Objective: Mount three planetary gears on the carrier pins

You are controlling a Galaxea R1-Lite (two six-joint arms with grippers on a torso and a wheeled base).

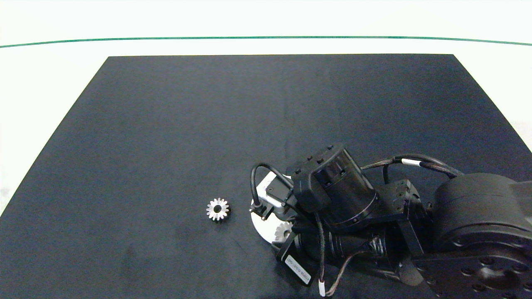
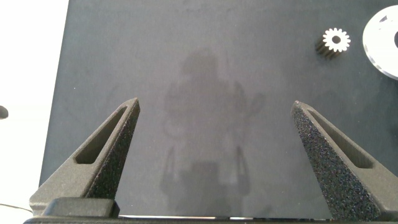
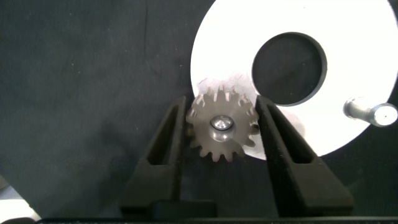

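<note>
A large dark mat (image 1: 166, 145) covers most of the white table (image 1: 50, 83). Its surface is flat and matte, dark blue-black in colour, and it narrows toward the far edge of the table. White margins of the table stay visible along the far edge and at both far corners of the mat. A thin green line (image 1: 266, 38) runs across the white surface beyond the mat, parallel to the far edge and slightly curved. On the mat there are faint paler patches, perhaps dust or wear; the view does not let me decide.
</note>
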